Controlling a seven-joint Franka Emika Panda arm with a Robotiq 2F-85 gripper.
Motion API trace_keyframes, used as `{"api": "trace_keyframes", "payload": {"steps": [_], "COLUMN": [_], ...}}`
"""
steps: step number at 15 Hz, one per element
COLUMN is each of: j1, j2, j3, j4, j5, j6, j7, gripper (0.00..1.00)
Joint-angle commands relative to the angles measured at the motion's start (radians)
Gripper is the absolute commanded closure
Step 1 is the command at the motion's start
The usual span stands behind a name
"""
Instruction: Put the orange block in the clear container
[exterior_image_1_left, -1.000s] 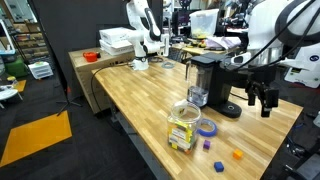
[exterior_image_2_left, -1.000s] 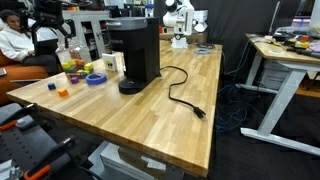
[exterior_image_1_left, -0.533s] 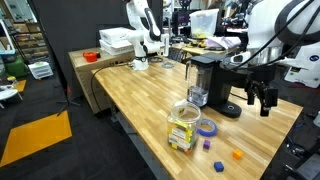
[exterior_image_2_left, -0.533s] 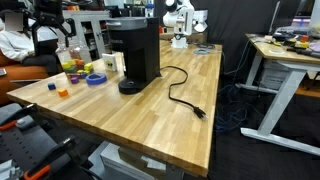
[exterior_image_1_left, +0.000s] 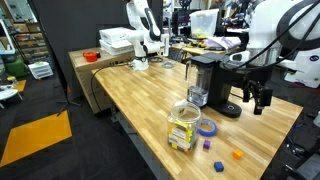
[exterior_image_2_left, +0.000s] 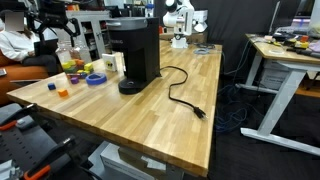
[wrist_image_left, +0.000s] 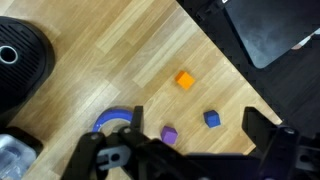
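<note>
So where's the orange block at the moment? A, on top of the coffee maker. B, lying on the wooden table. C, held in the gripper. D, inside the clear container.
B: in the wrist view the orange block lies on the bare wood of the table, apart from the blue cube and the purple cube, and the gripper hangs open above the table with nothing in it.

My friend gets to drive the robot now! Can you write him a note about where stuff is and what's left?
Gripper: open, empty, in the air beside the coffee maker.
Orange block: loose on the table, near a blue cube and a purple cube.
Jar: upright by the tape ring, orange block not in it.
Done: nothing yet.
Left: grasp the block, drop it in the jar.
</note>
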Motion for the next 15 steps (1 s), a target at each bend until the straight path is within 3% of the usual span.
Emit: {"api": "trace_keyframes", "payload": {"steps": [1,5,11,15], "j1": [0.002,0.006,-0.025,-0.034], "j2": [0.022,0.101,0.226,0.284], "j3": [0.048,0.094,0.106,0.141], "j4": [-0.014,-0.009,0.015,0.047], "j5": [-0.015,-0.041,-0.081,-0.025], "j6": [0.06,0.12,0.19,0.173], "j7": [0.027,0.059,0.077,0.017], "gripper": [0.0,0.0,0.0,0.0]}}
